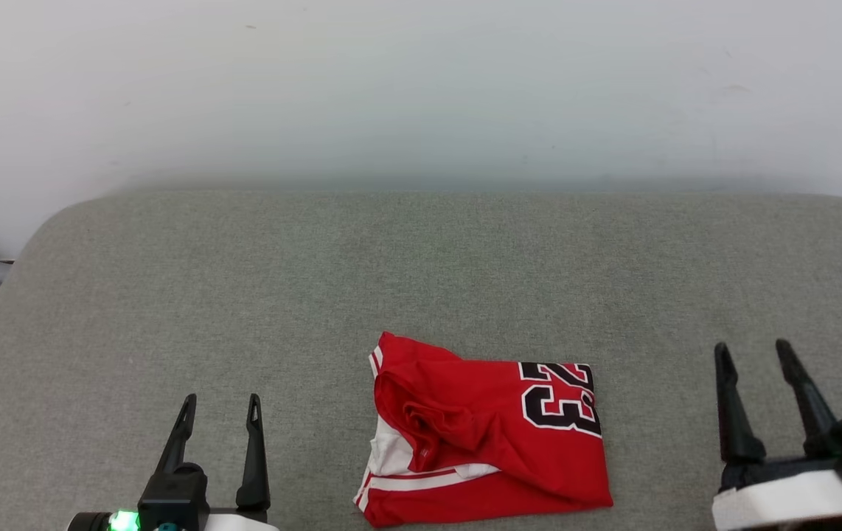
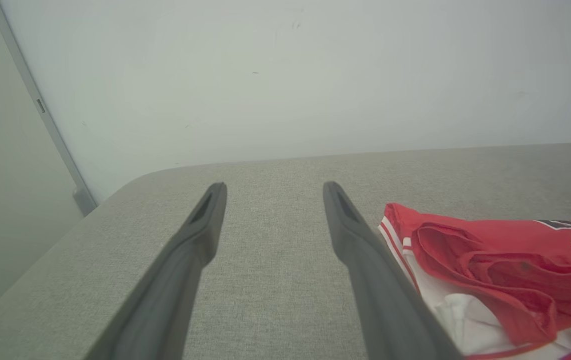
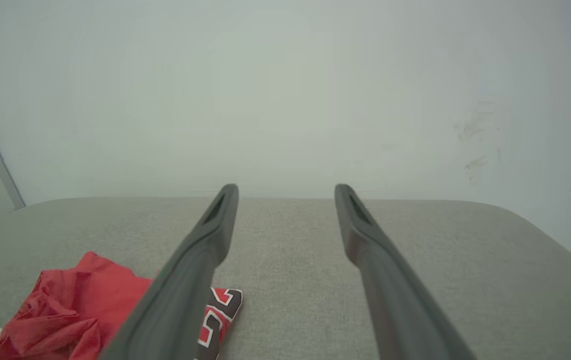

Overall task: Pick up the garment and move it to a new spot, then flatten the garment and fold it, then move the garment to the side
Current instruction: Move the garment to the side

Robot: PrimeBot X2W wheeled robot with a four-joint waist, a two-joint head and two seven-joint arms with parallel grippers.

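The folded red jersey T-shirt [image 1: 495, 435] with white sleeves lies at the middle of the grey fabric counter [image 1: 421, 258]'s near edge. The left claw [image 1: 221, 402] and right claw [image 1: 751, 346] flank it, fingers apart, empty.

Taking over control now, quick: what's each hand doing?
Left hand: open, holding nothing.
Right hand: open, holding nothing.

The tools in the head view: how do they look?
The left tool and right tool each have two long, black, tapering fingers on a black base. A green light glows beside the left base; a white band wraps below the right.
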